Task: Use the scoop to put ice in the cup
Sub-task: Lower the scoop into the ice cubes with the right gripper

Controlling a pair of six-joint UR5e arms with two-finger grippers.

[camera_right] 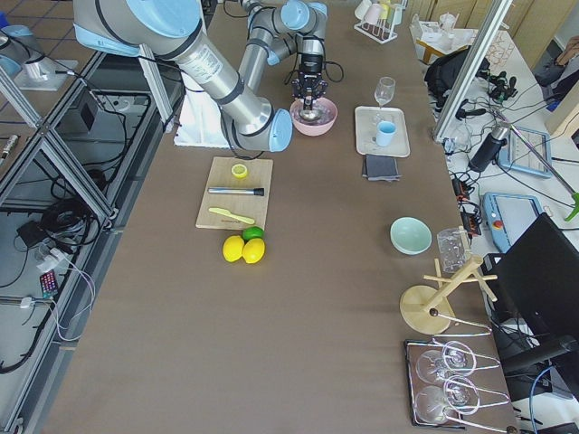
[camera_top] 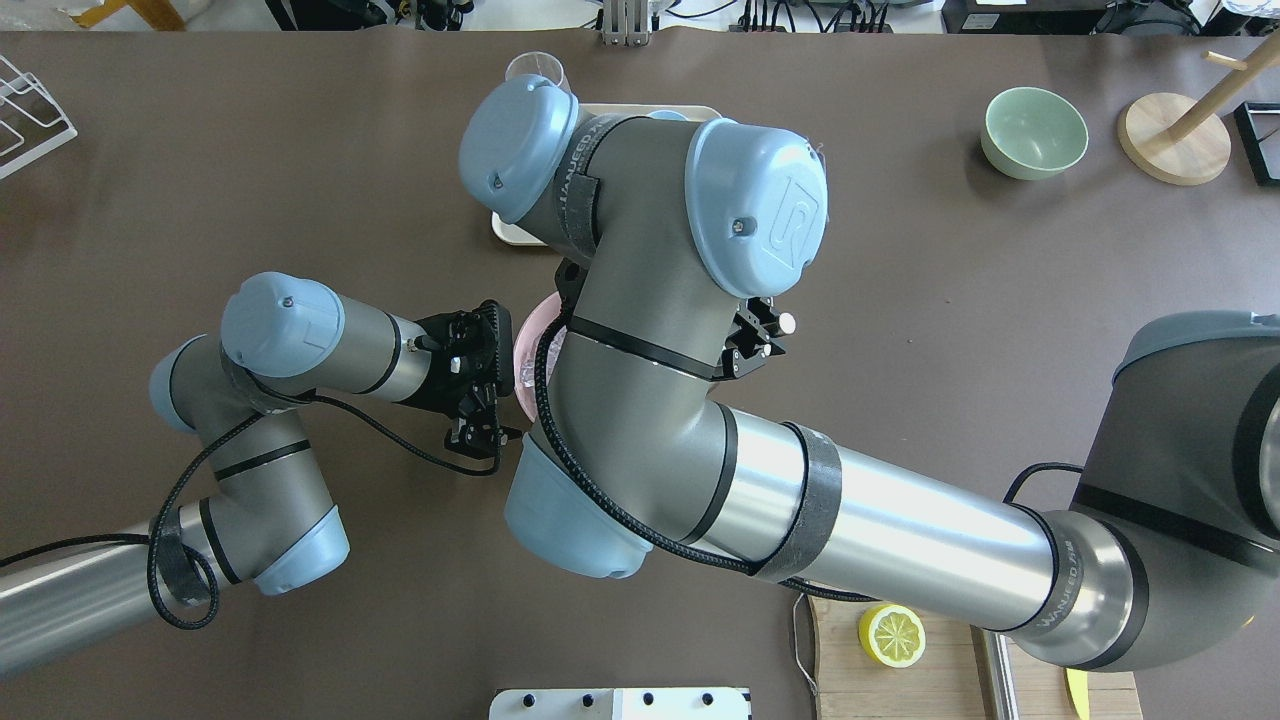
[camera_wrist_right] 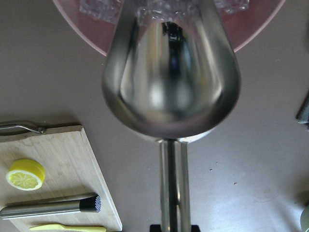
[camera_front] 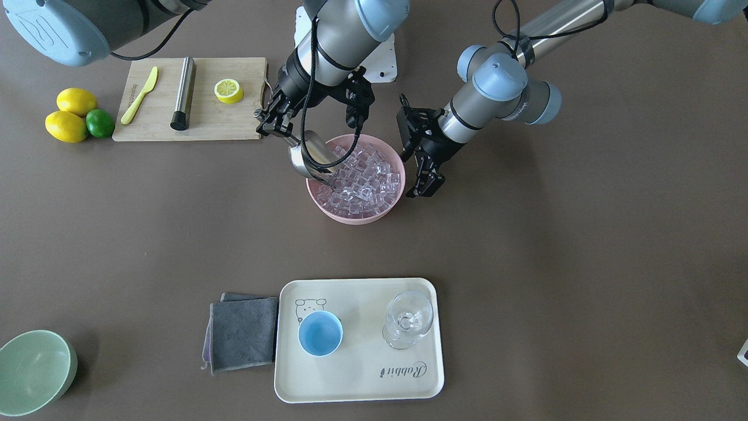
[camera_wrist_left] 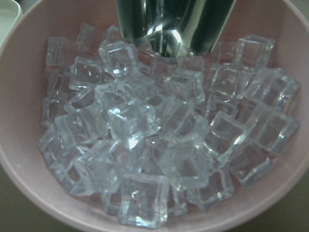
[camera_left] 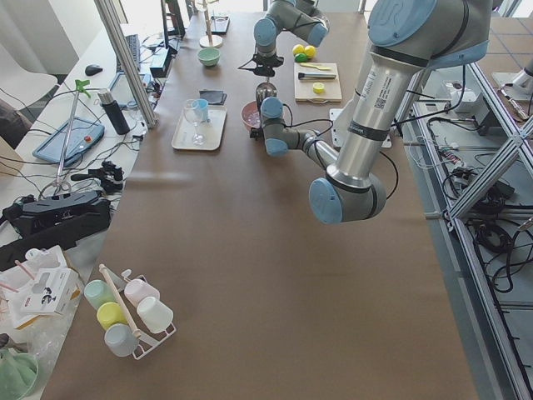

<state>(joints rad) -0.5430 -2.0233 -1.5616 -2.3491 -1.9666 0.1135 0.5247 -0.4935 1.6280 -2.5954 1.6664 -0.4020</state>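
Note:
My right gripper (camera_front: 274,124) is shut on the handle of the shiny steel scoop (camera_front: 310,155). The scoop's trough tilts down, with its tip among the ice (camera_front: 365,181) at the left side of the pink bowl (camera_front: 350,217). The left wrist view shows the ice (camera_wrist_left: 145,140) piled up and the scoop (camera_wrist_left: 174,24) at the pile's far edge. The scoop (camera_wrist_right: 169,82) fills the middle of the right wrist view. My left gripper (camera_front: 423,182) hangs open and empty just beside the bowl's right rim. The light-blue cup (camera_front: 320,333) stands empty on the cream tray (camera_front: 362,380).
A clear stemmed glass (camera_front: 408,320) shares the tray, and a grey cloth (camera_front: 242,333) lies beside it. A cutting board (camera_front: 234,124) holds a lemon half (camera_front: 228,90), a steel cylinder (camera_front: 184,92) and a yellow knife (camera_front: 140,95). Lemons (camera_front: 73,114), a lime (camera_front: 100,123) and a green bowl (camera_front: 35,371) lie at the left.

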